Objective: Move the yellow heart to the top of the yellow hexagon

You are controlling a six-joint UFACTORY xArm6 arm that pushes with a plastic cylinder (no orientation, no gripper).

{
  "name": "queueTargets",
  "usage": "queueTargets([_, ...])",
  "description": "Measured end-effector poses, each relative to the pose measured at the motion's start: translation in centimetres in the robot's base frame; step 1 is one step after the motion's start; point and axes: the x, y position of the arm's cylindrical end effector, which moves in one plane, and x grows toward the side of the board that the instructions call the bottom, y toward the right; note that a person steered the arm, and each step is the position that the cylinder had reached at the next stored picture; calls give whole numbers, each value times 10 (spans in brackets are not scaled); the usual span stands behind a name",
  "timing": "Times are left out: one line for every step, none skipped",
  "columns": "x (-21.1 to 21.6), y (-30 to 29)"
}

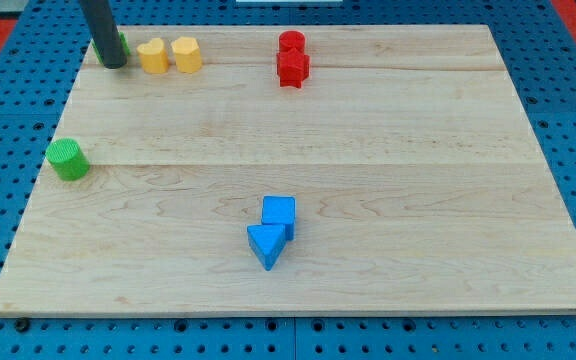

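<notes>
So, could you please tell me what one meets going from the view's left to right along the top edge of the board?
My tip, with a partly hidden green block behind it → yellow heart → yellow hexagon → the red blocks, stacked in view: red cylinder above red star.

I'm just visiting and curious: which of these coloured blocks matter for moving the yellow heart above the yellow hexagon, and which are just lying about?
In the job: yellow heart, yellow hexagon, my tip just left of the heart.

Lying about: green cylinder, green block behind the rod, two red blocks, blue cube, blue triangle.

Pale striped-grain wooden table point(388, 150); two yellow blocks, heart point(152, 55) and hexagon point(186, 53); two red blocks point(292, 58); green cylinder point(68, 159); blue cube point(279, 214); blue triangle point(265, 245); dark grey rod tool point(114, 63); blue perforated surround point(8, 110).
</notes>
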Motion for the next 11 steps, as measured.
queueTargets([7,-2])
queueTargets([6,-2])
queueTargets([3,19])
queueTargets([-10,75])
queueTargets([-8,64])
queueTargets([-13,25])
queueTargets([-28,50])
queueTargets([-39,87])
queueTargets([-39,124])
queueTargets([-39,124])
queueTargets([-41,80])
